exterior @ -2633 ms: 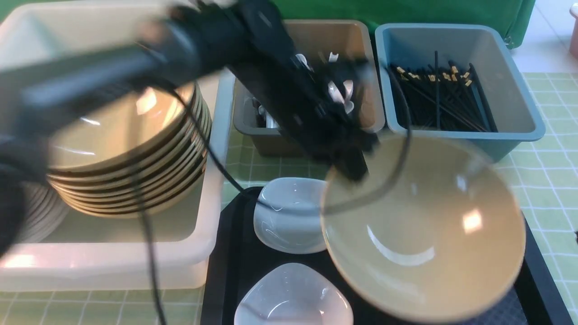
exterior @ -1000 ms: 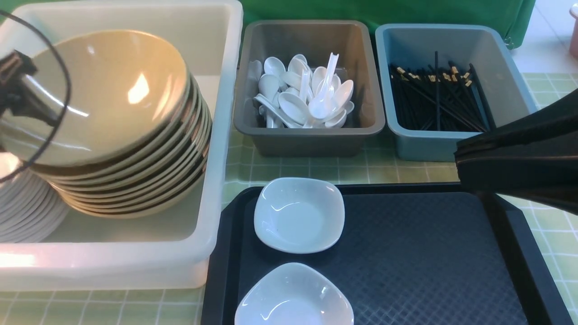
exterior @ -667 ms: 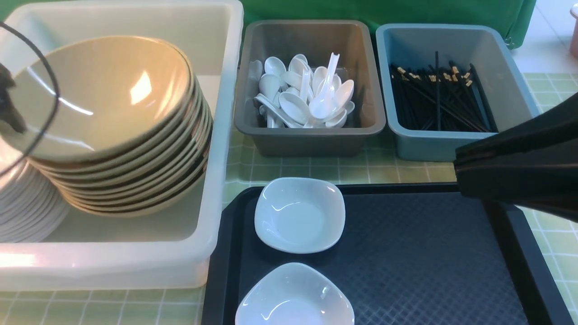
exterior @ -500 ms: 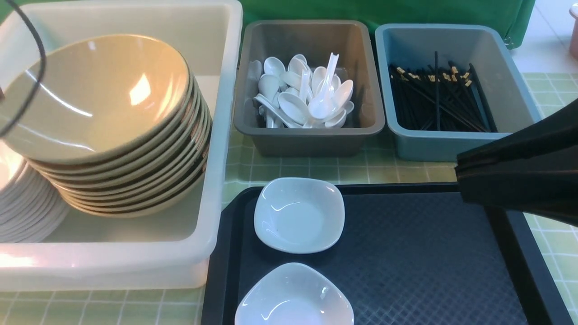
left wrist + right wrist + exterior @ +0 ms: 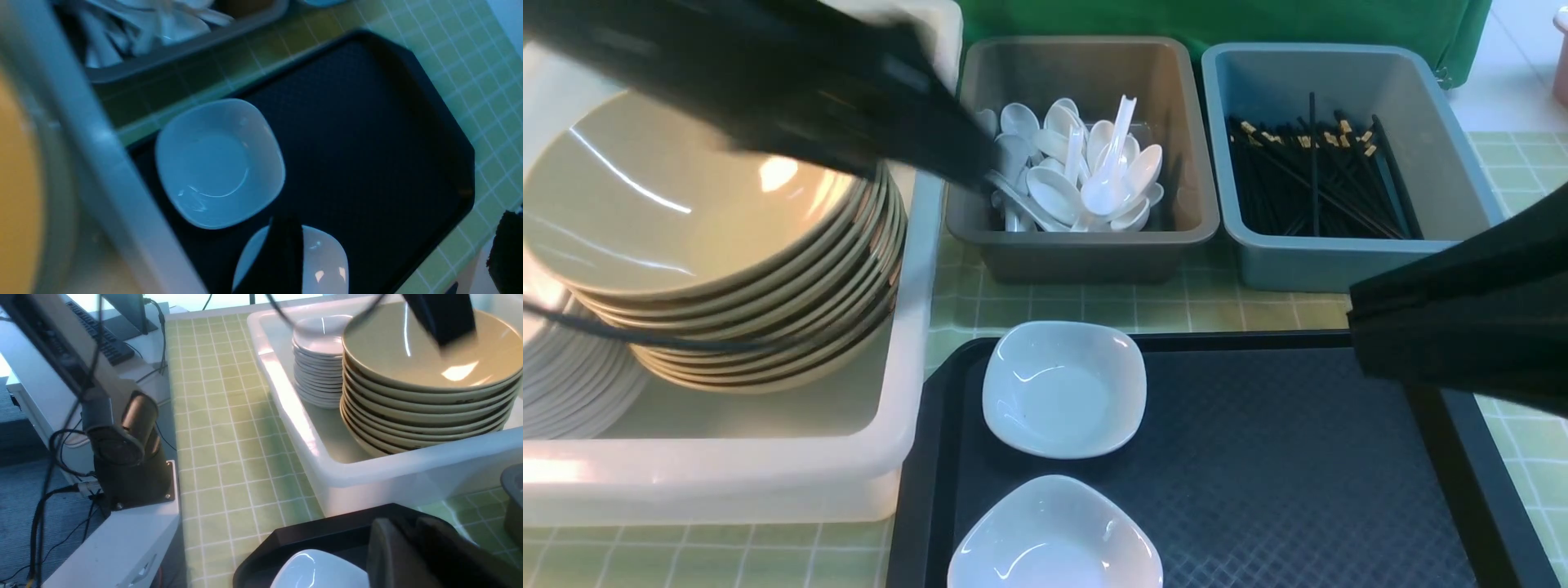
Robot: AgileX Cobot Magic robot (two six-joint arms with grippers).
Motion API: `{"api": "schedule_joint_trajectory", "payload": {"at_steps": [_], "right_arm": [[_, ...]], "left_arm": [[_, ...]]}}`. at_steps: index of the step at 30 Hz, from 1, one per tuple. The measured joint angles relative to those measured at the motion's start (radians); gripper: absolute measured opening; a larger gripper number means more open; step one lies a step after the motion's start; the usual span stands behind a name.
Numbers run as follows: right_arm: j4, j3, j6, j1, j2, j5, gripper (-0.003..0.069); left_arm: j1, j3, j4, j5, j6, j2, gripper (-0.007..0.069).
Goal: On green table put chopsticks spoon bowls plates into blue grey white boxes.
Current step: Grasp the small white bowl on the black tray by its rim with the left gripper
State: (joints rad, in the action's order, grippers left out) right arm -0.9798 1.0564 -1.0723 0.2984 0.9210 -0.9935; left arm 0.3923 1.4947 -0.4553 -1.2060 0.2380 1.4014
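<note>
White glazed ware is left to sort: 2 plates sit on the black tray (image 5: 1298, 474). The far plate (image 5: 1063, 388) occupies the tray's 11 o'clock corner. The near plate (image 5: 1054, 535) lies just beside it at 6 o'clock, not touching.

Bowls (image 5: 686, 204) stand stacked in the white box (image 5: 727, 482), with a pile of white dishes (image 5: 572, 384) at their 8 o'clock. Spoons (image 5: 1078, 175) fill the grey box (image 5: 1086, 257) and chopsticks (image 5: 1323, 180) fill the blue box (image 5: 1339, 265), all on the green table (image 5: 1094, 306).

The left gripper (image 5: 947, 155) shows as a blur where the white box meets the grey box. Its wrist view shows 2 fingers, bare, one overlapping the near plate. The jaws are spread wide.

The right gripper (image 5: 1356, 327) hangs over the tray's 3 o'clock edge, jaws pressed together and empty.

Governing relation: the far plate lies at 5 o'clock from the left gripper, and at 9 o'clock, well apart, from the right gripper. The left arm is judged nearer to both the plate and the white box. Each plate is rounded-square with no long axis, so any rim side should serve for the grip.
</note>
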Motion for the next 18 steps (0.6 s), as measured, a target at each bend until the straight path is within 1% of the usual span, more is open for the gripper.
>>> {"api": "schedule_joint_trajectory", "payload": {"at_steps": [1, 2, 6, 7, 8, 9, 12, 14, 18], "right_arm": [[0.000, 0.000, 0.000, 0.000, 0.000, -0.013, 0.0090], [0.000, 0.000, 0.000, 0.000, 0.000, -0.020, 0.0090], [0.000, 0.000, 0.000, 0.000, 0.000, -0.037, 0.0092], [0.000, 0.000, 0.001, 0.000, 0.000, -0.039, 0.0094], [0.000, 0.000, 0.002, 0.000, -0.001, -0.043, 0.0095], [0.000, 0.000, 0.003, 0.000, -0.002, -0.050, 0.0097], [0.000, 0.000, 0.003, 0.000, -0.005, -0.064, 0.0099], [0.000, 0.000, 0.003, 0.000, -0.008, -0.067, 0.0099], [0.000, 0.000, 0.003, 0.000, -0.010, -0.067, 0.0104]], "left_arm": [[0.059, 0.003, 0.004, 0.013, 0.000, 0.077, 0.0583], [0.091, 0.004, 0.008, 0.018, -0.008, 0.122, 0.0573], [0.182, 0.017, 0.037, 0.024, -0.035, 0.272, 0.0574], [0.201, 0.024, 0.062, 0.025, -0.049, 0.314, 0.0574], [0.208, 0.031, 0.079, 0.027, -0.059, 0.332, 0.0574], [0.216, 0.045, 0.123, 0.027, -0.095, 0.367, 0.0574], [0.209, 0.090, 0.249, 0.028, -0.238, 0.435, 0.0575], [0.194, 0.135, 0.310, 0.018, -0.303, 0.488, 0.0575], [0.181, 0.227, 0.340, -0.009, -0.312, 0.592, 0.0575]]}}
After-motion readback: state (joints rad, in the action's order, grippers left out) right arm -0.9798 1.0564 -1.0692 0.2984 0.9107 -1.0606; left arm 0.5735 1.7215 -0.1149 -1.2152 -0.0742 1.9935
